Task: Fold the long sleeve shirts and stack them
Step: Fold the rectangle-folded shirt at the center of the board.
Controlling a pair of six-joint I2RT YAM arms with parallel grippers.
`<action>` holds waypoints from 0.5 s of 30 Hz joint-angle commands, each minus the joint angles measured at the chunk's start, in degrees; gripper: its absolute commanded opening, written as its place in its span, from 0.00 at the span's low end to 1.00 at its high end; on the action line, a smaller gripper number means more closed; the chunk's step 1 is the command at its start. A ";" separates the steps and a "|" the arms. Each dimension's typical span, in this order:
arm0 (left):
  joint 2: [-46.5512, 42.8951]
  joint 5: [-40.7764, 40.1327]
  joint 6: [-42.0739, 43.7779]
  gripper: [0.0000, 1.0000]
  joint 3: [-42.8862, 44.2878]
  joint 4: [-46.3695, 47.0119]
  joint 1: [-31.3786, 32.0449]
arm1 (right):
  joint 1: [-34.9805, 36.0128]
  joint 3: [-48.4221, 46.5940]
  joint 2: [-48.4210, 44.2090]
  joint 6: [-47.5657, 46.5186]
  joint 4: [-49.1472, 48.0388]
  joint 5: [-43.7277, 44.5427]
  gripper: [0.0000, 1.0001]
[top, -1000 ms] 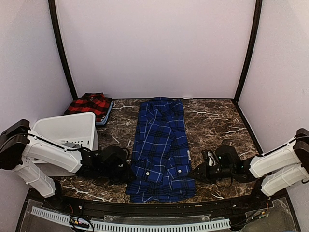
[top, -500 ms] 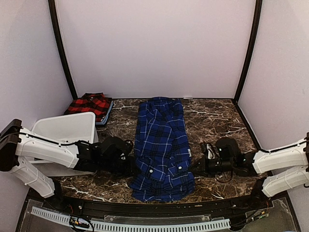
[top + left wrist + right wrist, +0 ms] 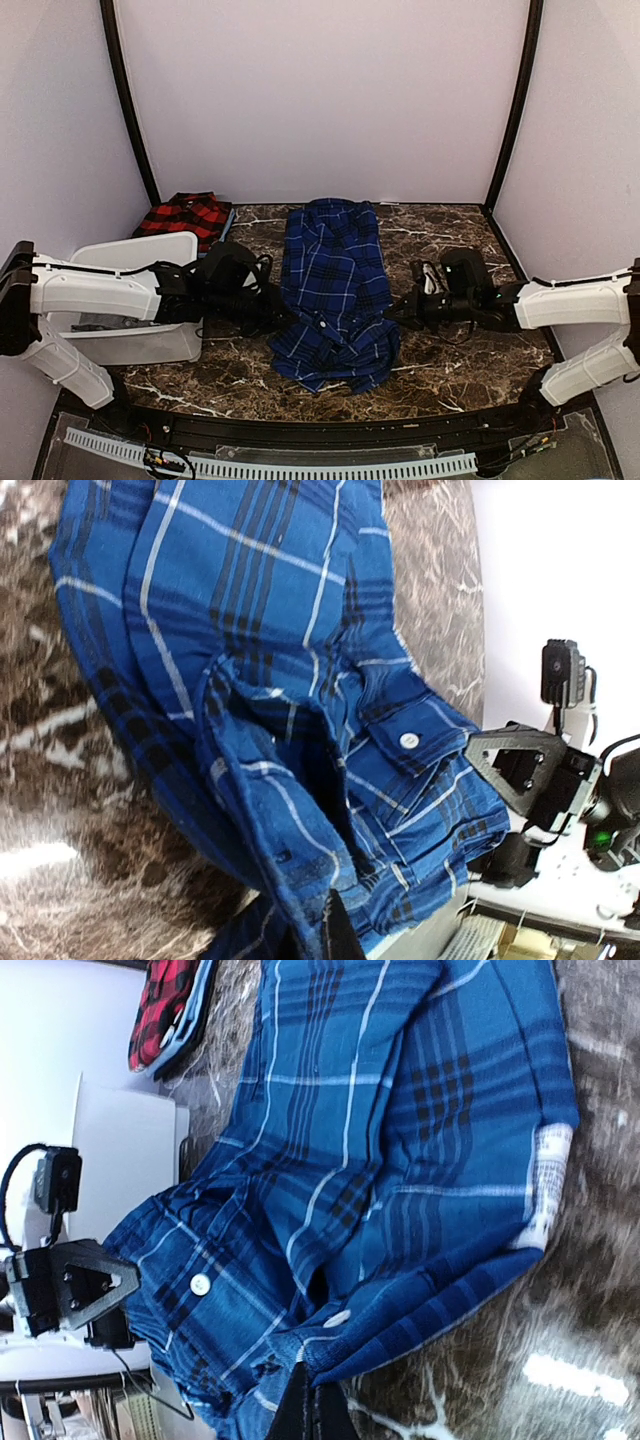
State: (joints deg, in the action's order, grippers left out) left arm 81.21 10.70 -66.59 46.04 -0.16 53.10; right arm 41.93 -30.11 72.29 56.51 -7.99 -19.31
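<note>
Both the left gripper (image 3: 284,322) and right gripper (image 3: 394,318) clench the near hem of the blue shirt (image 3: 335,265), now carried farther back; its soft plaid cloth bunches into rumpled folds.

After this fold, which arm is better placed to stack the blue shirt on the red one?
Probably left: the red-and-black plaid cloth shirt lies far left, behind the white plastic bin near the left gripper; the right gripper is across the dark blue plaid cloth shirt.

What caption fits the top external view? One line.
Left gripper and right gripper pinch the bunched near hem of a dark blue plaid cloth shirt; a red-and-black plaid shirt lies back left.
</note>
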 commanded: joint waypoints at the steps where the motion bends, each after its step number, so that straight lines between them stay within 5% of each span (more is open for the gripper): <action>1: 2.37 0.47 -1.19 0.00 4.88 1.53 -3.00 | -4.15 -5.93 5.12 -3.51 -0.80 -2.40 0.00; 15: 16.37 -4.64 -6.97 0.00 14.15 8.85 -13.32 | -17.06 -20.45 24.94 -3.64 -6.85 -9.81 0.00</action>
State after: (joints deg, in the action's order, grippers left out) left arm 94.91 7.84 -72.97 55.96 6.20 41.85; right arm 27.55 -46.00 93.30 53.63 -10.28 -26.17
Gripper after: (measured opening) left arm 0.008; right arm 0.003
